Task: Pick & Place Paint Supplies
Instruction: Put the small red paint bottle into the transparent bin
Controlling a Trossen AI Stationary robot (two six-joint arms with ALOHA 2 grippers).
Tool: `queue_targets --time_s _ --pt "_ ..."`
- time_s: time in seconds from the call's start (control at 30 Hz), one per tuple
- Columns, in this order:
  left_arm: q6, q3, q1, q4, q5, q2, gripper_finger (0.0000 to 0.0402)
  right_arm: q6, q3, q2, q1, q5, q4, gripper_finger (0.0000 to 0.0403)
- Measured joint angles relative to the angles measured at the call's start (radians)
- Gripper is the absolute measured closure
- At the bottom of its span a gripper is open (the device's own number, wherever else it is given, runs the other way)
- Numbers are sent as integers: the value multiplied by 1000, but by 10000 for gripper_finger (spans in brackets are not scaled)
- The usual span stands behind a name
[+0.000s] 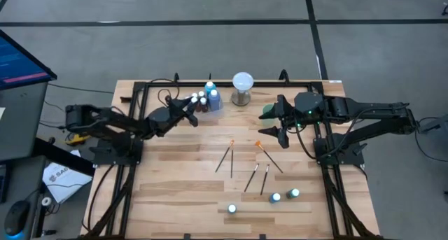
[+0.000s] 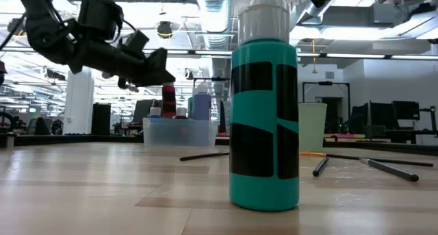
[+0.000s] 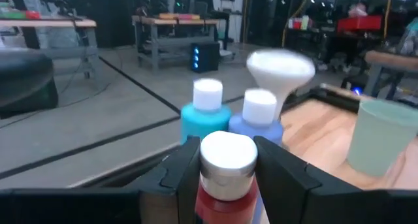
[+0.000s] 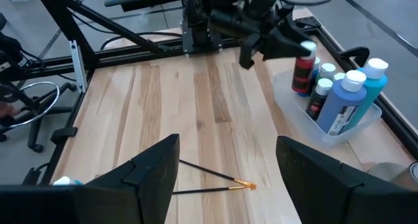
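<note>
My left gripper (image 3: 227, 164) is shut on a small red paint bottle (image 4: 302, 72) over the left end of a clear bin (image 4: 307, 123) at the table's far side. Inside the bin stand blue (image 4: 343, 100), teal (image 4: 372, 87) and small dark (image 4: 320, 96) bottles. Several brushes (image 1: 231, 156) lie flat mid-table. Three white-capped bottles (image 1: 276, 197) stand near the front edge, and one of them looms large in the low view (image 2: 264, 112). My right gripper (image 4: 225, 168) hangs open above the table's right half, with nothing between its fingers. My left gripper pinches the red bottle's white cap (image 3: 210, 160) between its two fingers, one on each side. The fingers (image 4: 287, 44) reach in level from the table's left. The bottle hangs upright below them, its lower end (image 2: 168, 113) about level with the bin's rim.
A white globe on a metal base (image 1: 242, 86) stands right of the bin, with a pale green cup (image 3: 382, 136) farther right. Black frame rails (image 1: 133, 128) run along the table's sides and back. Bare wood lies between the bin and the brushes.
</note>
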Motion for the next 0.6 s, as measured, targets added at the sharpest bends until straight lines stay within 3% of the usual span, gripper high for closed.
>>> queue_targets --time_s 0.33,0.6 --pt "2 0 51 58 12 128 273 -2 0 0 0 0 0 154" --pt "22 38 74 86 95 205 273 2 0 0 0 0 -1 154"
